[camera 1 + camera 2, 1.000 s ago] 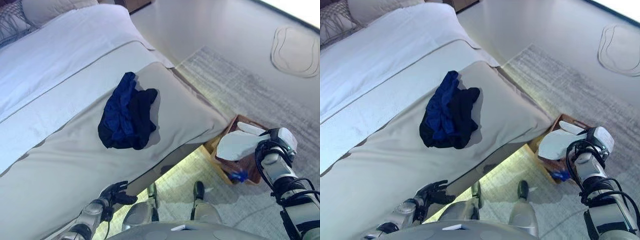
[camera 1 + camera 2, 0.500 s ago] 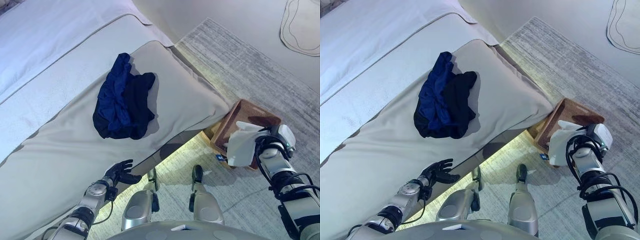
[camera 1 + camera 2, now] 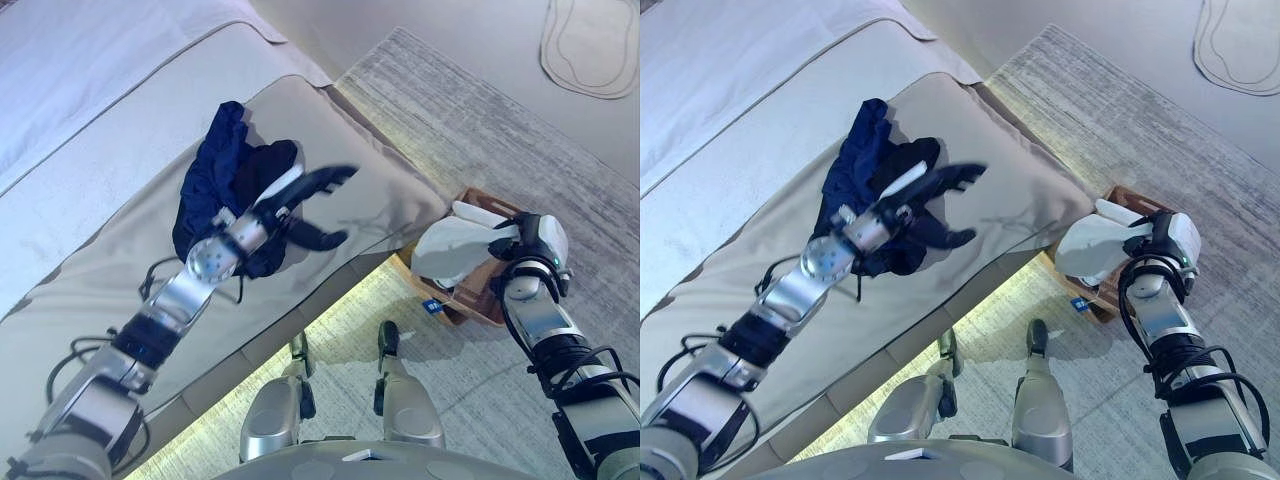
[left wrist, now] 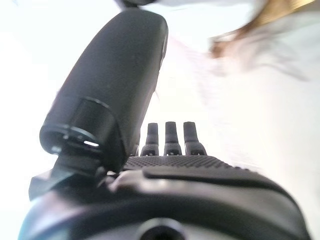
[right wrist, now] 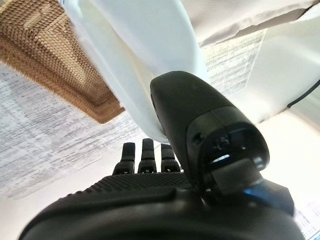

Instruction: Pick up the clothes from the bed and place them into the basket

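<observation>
A heap of dark blue and black clothes point(image 3: 212, 185) lies on the beige bed cover point(image 3: 100, 290). My left hand point(image 3: 292, 203) hovers just over the heap's right edge with its fingers spread open; its wrist view shows straight fingers point(image 4: 171, 136) holding nothing. My right hand point(image 3: 532, 240) is shut on a white garment point(image 3: 455, 250) and holds it over the brown woven basket point(image 3: 482, 302) on the floor by the bed's corner. In the right wrist view the thumb point(image 5: 192, 112) presses the white garment point(image 5: 145, 55) above the basket point(image 5: 55, 65).
White bedding point(image 3: 90, 60) covers the far part of the bed. A grey rug point(image 3: 480, 130) lies under the basket, with a pale mat point(image 3: 590, 45) beyond it. A small blue item point(image 3: 430, 306) shows at the basket's edge.
My left arm has swung up from below the bed's edge to over the dark clothes, fingers open. My right hand still holds the white garment, now a little further left over the basket.
</observation>
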